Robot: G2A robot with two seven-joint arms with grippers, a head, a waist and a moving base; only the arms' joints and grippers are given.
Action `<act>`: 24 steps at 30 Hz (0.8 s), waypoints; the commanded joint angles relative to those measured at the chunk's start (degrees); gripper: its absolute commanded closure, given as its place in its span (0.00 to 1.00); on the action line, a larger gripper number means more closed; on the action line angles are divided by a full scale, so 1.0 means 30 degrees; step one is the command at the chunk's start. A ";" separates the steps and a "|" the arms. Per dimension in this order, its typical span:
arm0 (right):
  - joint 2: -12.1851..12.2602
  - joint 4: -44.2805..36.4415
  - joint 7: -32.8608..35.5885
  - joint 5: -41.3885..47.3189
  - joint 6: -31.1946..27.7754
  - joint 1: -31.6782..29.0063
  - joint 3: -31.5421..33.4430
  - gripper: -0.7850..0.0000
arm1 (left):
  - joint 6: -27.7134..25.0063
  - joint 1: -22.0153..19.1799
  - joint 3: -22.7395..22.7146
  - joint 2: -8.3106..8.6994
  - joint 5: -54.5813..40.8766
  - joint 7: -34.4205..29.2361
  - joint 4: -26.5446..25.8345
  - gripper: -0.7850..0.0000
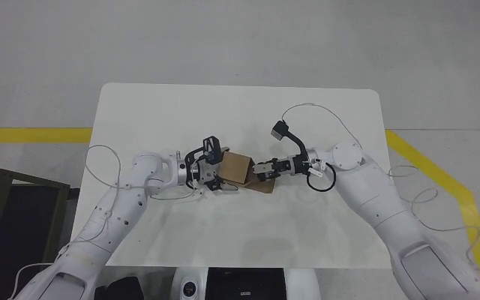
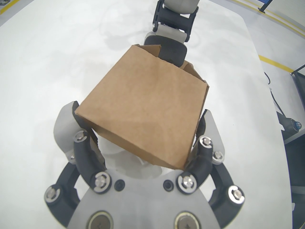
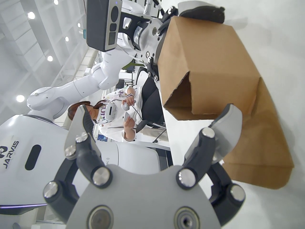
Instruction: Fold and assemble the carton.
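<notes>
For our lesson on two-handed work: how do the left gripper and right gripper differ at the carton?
The left gripper is open with the carton between its fingers; the right gripper is spread wide, gripping nothing. The left gripper is at the end away from the opening; the right gripper faces the open end, by the flat flap. Both meet at the carton.

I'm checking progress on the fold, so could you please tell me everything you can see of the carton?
The carton is plain brown cardboard, part-formed into a box near the middle of the white table. One end gapes open, and a long flap sticks out above the table. The other end sits between the left gripper's open fingers; the open right gripper has one finger at the open end.
</notes>
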 commanded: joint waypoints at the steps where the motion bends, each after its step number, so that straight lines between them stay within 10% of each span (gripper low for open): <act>1: -0.0062 -0.0065 -0.0091 0.0076 -0.0093 -0.0154 -0.0093 0.00 | -0.0003 0.0019 0.0003 -0.0002 -0.0010 -0.0037 -0.0037 0.00; 24: -0.0292 -0.0872 -0.3292 -0.0404 0.0994 -0.1271 0.0788 0.00 | -0.0119 0.0234 -0.0231 0.0055 -0.0274 -0.0563 -0.0472 0.00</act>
